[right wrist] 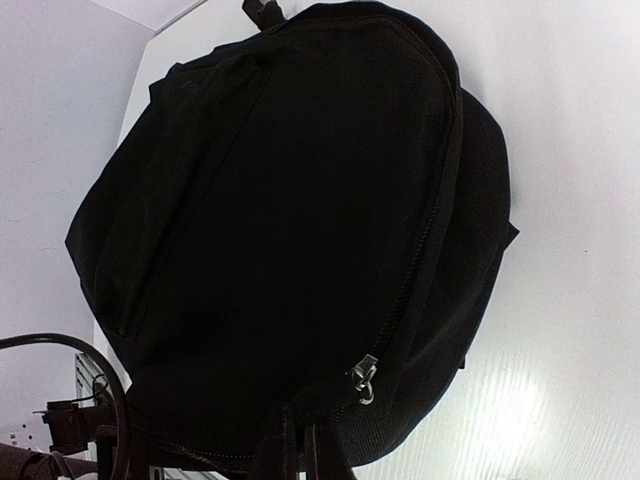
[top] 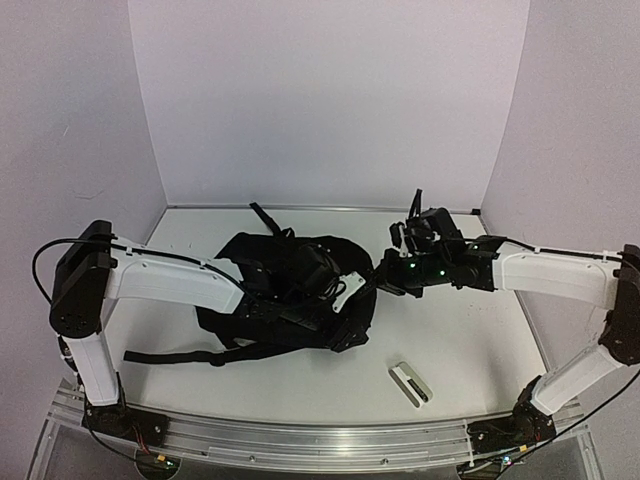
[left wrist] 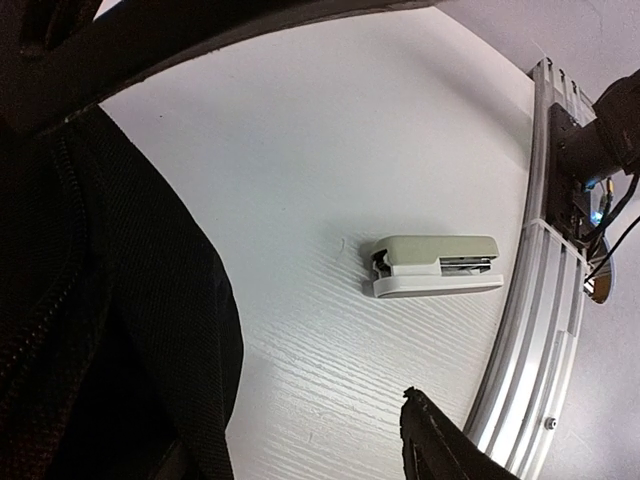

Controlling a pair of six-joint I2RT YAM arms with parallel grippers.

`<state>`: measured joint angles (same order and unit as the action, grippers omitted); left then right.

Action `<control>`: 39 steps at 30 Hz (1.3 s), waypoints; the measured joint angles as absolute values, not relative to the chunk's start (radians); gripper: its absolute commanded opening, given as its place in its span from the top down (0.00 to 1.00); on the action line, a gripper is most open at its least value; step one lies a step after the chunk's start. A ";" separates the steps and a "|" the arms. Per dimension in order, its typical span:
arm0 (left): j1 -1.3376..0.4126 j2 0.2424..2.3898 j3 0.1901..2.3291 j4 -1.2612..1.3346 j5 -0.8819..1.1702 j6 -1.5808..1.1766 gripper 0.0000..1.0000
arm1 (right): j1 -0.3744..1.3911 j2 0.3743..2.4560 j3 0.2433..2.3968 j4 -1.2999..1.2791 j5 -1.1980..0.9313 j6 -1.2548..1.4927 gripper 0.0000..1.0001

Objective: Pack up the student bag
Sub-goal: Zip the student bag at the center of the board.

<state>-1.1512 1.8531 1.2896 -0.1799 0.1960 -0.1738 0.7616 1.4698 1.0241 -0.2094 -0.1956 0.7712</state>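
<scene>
The student bag is a large black backpack lying in the middle of the table, its straps trailing toward the front left. It fills the right wrist view, where a metal zipper pull hangs near its lower edge. My right gripper is shut, pinching the bag's fabric beside that pull; from above it meets the bag's right edge. My left gripper hovers over the bag's right front part. One left fingertip shows above bare table, touching nothing; the other is hidden by black fabric.
A grey-white stapler lies on the table in front of the bag's right side, near the metal rail; it also shows in the left wrist view. White walls enclose the back and both sides.
</scene>
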 measured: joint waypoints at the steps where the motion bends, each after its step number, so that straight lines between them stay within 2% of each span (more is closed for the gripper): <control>1: -1.155 1.854 1.290 -0.178 0.183 -0.172 0.37 | 0.762 1.467 1.023 -0.211 -0.196 0.771 1.00; 16: -1.191 1.900 1.373 -0.163 -0.032 -0.137 0.37 | 0.747 1.400 0.976 -0.203 -0.177 0.813 1.00; 27: -1.190 1.901 1.372 -0.121 -0.002 -0.178 0.36 | 0.748 1.387 0.975 -0.194 -0.174 0.824 1.00; 39: -1.223 1.836 1.352 0.094 0.076 -0.149 0.36 | 0.758 1.360 0.918 -0.187 -0.146 0.853 1.00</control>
<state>-1.2233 1.8365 1.3520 0.0941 0.0756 -0.1487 0.7582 1.3604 0.9184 -0.1873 -0.1459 0.8530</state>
